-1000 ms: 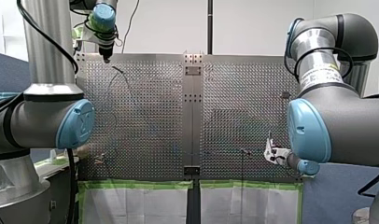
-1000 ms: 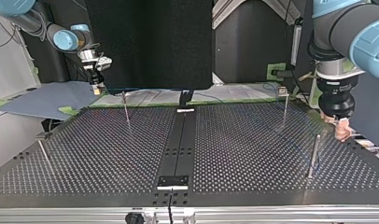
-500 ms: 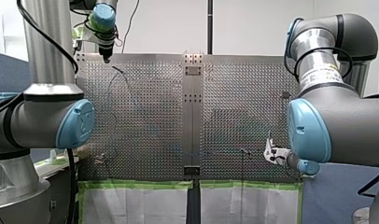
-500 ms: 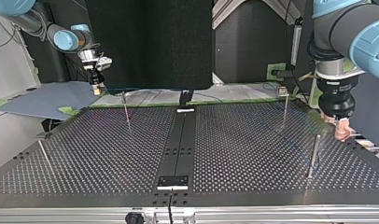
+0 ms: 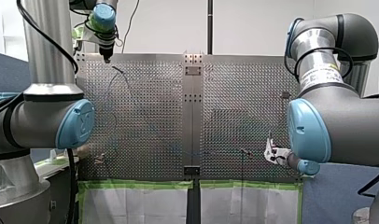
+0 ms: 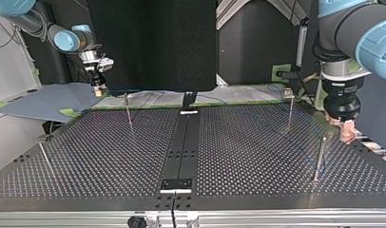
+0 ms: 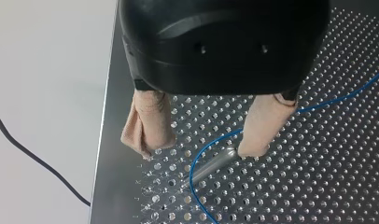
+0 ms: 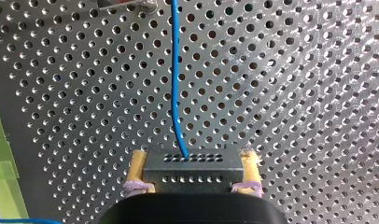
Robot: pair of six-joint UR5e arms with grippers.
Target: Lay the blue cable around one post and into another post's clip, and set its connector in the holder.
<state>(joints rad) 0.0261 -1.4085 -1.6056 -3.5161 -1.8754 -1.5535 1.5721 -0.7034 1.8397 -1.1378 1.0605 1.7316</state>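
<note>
Right claw (image 8: 194,163) clamps the black connector (image 8: 192,175), its blue cable (image 8: 174,70) running ahead over the perforated worktop (image 8: 295,93). Left claw (image 7: 200,145) hangs open by a post (image 7: 215,163), near the worktop's edge.

Grey tubes and light-blue joint caps (image 5: 75,123) are shared by my left arm (image 5: 38,116) and my right arm (image 5: 346,119). A white label (image 5: 320,72) is wrapped round my right arm; black cables (image 5: 45,39) are strung along both. My left gripper (image 7: 199,150) is cased in black, its fingers (image 7: 148,126) wrapped in beige; yellow pads (image 8: 138,168) are fitted to my right gripper (image 8: 194,172)
</note>
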